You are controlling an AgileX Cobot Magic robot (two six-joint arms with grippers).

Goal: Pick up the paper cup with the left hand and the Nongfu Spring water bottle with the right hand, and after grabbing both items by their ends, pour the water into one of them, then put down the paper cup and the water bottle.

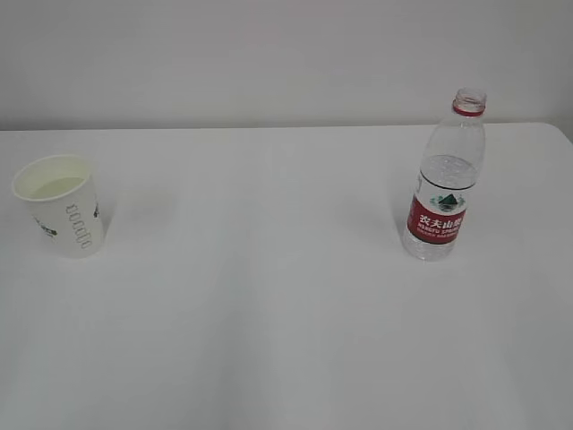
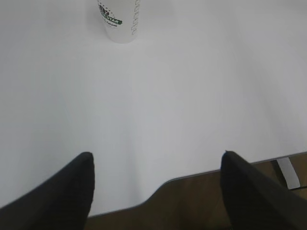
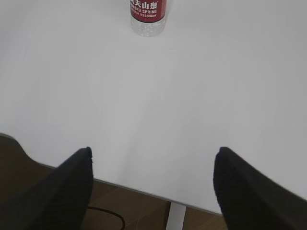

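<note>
- One paper cup [image 1: 60,205] stands upright on the white desk [image 1: 269,296], close to its left edge and about midway between the near and far edges; pale clear water [image 1: 56,187] shows inside it.
- One Nongfu Spring water bottle [image 1: 445,179] stands upright toward the right side of the desk, nearer the far edge than the near one; its cap is off and the neck is open, with the red ring just below the mouth.
- Cup and bottle are well apart, with bare white desk between them.
- Two grippers are in play, neither seen in the exterior view.
- The left hand [image 2: 156,158] shows in the left wrist view as two black fingers [image 2: 57,191] spread wide with nothing between them; it hangs over the near edge of the desk.
- The right hand [image 3: 153,155] shows likewise in the right wrist view: two black fingers [image 3: 254,191] set wide, gripping nothing, over the near edge of the desk.
- Below the near edge, brown floor [image 2: 192,201] is visible in both wrist views, a dark cable [image 3: 108,215] lies on it under the right hand, and a pale strip [image 2: 288,173] shows at the right of the left wrist view.
- The paper cup [image 2: 120,19] sits far ahead of the left hand, slightly left of its midline, cut off by the top of the view.
- The water bottle [image 3: 148,17] stands far ahead of the right hand, almost on its midline; only its base and lower label show.
- Nothing lies on the desk between either hand and its object.
</note>
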